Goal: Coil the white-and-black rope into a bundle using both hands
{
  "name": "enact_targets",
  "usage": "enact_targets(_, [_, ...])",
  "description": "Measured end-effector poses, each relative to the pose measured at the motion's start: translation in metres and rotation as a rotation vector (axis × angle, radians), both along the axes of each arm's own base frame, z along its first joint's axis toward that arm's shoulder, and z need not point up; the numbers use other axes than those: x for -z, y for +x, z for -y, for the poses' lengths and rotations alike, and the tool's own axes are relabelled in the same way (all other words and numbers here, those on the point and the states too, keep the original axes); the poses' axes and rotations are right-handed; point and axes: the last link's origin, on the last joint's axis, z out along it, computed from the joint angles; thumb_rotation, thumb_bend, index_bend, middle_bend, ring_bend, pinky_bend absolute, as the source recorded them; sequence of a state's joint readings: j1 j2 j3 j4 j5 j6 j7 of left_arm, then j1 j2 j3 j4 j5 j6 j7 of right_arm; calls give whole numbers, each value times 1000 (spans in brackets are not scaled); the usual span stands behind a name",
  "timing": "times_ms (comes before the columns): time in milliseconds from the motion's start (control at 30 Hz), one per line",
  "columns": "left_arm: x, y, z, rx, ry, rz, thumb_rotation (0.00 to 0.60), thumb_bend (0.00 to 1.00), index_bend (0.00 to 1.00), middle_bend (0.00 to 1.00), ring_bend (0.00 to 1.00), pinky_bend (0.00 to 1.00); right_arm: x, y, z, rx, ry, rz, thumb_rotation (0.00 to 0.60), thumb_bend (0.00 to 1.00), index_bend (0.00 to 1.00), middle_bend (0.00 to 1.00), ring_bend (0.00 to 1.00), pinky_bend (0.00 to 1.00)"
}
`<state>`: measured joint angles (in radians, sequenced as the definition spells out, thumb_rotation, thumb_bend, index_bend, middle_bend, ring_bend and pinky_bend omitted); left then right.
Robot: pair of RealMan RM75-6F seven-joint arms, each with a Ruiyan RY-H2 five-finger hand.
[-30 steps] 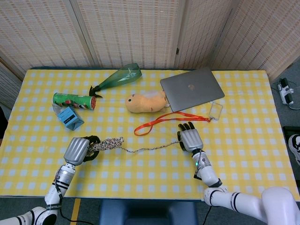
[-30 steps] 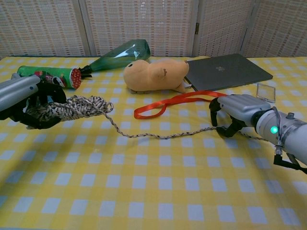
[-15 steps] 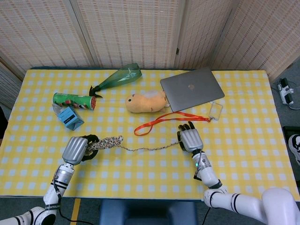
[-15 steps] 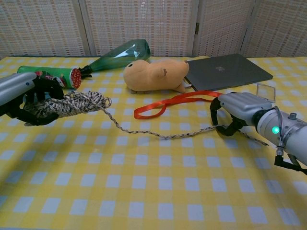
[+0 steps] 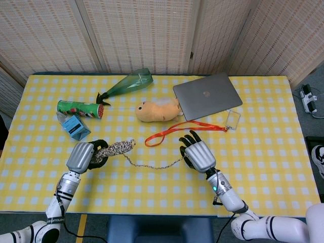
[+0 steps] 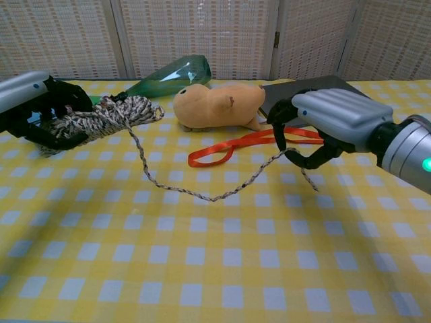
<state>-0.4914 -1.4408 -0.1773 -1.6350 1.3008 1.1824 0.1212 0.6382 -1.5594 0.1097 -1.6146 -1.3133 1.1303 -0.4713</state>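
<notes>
Both hands have been lifted: the rope (image 6: 202,195) bundle is clutched by the left hand (image 6: 37,108), its tail by the right hand (image 6: 323,124).

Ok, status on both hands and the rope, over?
Left hand grips the coiled bundle. Right hand holds the rope near its free end, strand sagging between. Orange lanyard lies just behind the strand.

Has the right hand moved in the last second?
Yes. The right hand has shifted toward the left hand and lifted, now below the middle of the orange lanyard rather than its right end, holding the rope.
</notes>
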Motion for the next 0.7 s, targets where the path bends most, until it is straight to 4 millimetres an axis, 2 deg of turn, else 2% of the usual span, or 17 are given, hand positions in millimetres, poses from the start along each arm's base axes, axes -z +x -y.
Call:
enact_targets(167, [-1,17,0,-28,-32,87,600,626,793,776,668,711,-24,33,-19,-138,-8,40,600,476,673,254,168,84])
enact_targets(300, [-6,26,0,-37,-67,196,600,631,792,776,672,711,-30,43,-23,-176,-18,18,600,475,673,254,169,84])
enact_targets(533, [-23,41,5,-11,-151,404,600,634,791,775,672,711,-25,44,-13,-136,-9,7,600,475,673,253,169,84])
enact_targets(700, [-33,54,17,76,-186,446,600,634,791,776,672,711,-25,52,6,-80,-14,36,600,476,673,253,173,84])
